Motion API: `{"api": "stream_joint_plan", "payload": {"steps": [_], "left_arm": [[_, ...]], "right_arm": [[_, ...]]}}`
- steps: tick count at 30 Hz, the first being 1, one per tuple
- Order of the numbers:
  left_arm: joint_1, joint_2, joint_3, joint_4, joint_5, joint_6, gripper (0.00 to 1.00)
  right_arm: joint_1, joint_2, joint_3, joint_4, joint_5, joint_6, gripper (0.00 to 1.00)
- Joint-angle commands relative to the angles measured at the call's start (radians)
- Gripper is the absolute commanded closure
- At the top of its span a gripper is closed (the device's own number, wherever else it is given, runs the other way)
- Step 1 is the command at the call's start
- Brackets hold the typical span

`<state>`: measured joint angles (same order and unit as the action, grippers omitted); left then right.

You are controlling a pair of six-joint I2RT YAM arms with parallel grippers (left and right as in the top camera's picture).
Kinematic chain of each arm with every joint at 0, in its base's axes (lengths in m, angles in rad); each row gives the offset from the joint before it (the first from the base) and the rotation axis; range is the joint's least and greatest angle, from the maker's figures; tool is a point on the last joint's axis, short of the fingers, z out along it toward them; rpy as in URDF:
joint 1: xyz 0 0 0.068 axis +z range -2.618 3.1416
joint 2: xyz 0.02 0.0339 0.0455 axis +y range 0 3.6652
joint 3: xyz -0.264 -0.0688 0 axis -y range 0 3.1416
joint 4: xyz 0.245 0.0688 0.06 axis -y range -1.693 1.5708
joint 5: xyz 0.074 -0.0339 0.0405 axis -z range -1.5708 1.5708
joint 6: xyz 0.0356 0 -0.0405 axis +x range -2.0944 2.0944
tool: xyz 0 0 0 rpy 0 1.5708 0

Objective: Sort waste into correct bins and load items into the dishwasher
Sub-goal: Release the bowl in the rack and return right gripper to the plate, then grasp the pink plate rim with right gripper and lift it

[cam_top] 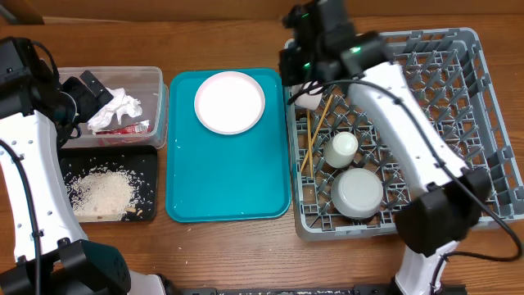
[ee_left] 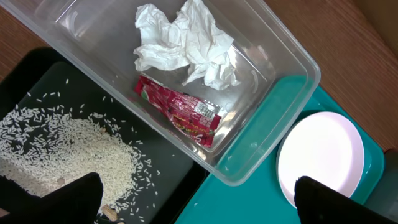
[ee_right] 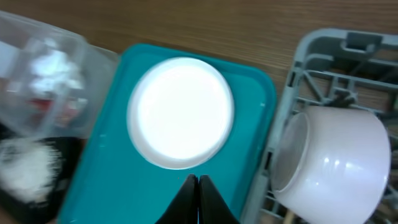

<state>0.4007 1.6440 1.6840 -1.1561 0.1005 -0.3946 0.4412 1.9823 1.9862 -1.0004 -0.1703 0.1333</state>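
Teal plastic fills the middle of the counter point(cam_top: 246, 33): a serving tray point(cam_top: 229, 188) carrying the round pink plate point(cam_top: 229, 102). From overhead we see the grey dish rack point(cam_top: 483, 123) holding a cream cup point(cam_top: 342, 149), a grey-green bowl point(cam_top: 358, 192) and chopsticks point(cam_top: 315, 135), while the right arm hides most of the small pink bowl point(cam_top: 309, 99). Our right wrist view shows it plainly, on its side in the rack's corner beside the tray, with the right end effector point(ee_right: 198, 196) pressed together, empty. The left wrist view shows the left end effector point(ee_left: 199, 186) spread wide, holding nothing, the napkin point(ee_left: 186, 40) and red wrapper point(ee_left: 180, 112) in the clear tub point(ee_left: 280, 43), and rice point(ee_left: 68, 149) on the black tray point(ee_left: 161, 168).
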Motion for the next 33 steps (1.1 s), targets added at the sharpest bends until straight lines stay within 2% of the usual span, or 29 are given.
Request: {"api": "stream_joint_plan", "payload": {"steps": [1, 6, 10, 15, 18, 19, 25, 29, 33], "left_arm": [[-0.002, 0.003, 0.013, 0.001, 0.003, -0.021, 0.00], [-0.002, 0.003, 0.013, 0.001, 0.003, -0.021, 0.00], [-0.002, 0.003, 0.013, 0.001, 0.003, -0.021, 0.00], [-0.002, 0.003, 0.013, 0.001, 0.003, -0.021, 0.00], [-0.002, 0.003, 0.013, 0.001, 0.003, -0.021, 0.00], [-0.002, 0.003, 0.013, 0.001, 0.003, -0.021, 0.00], [-0.002, 0.003, 0.013, 0.001, 0.003, -0.021, 0.00], [-0.002, 0.003, 0.013, 0.001, 0.003, -0.021, 0.00], [-0.002, 0.003, 0.013, 0.001, 0.003, -0.021, 0.00]], "right_arm": [[0.021, 0.060, -0.011, -0.006, 0.218, -0.007, 0.96], [0.013, 0.125, -0.011, -0.026, 0.317, 0.002, 0.95], [-0.024, 0.131, -0.010, -0.070, 0.463, 0.077, 0.95], [-0.072, 0.131, -0.010, -0.114, 0.460, 0.107, 0.95], [-0.082, 0.127, 0.008, -0.114, 0.373, 0.106, 0.94], [-0.078, 0.118, 0.034, -0.112, 0.262, 0.105, 0.90], [-0.031, 0.106, 0.116, -0.082, -0.021, 0.096, 0.83], [0.043, 0.107, 0.111, -0.026, -0.068, 0.086, 0.81], [0.130, 0.111, 0.108, 0.008, -0.060, -0.016, 0.72]]}}
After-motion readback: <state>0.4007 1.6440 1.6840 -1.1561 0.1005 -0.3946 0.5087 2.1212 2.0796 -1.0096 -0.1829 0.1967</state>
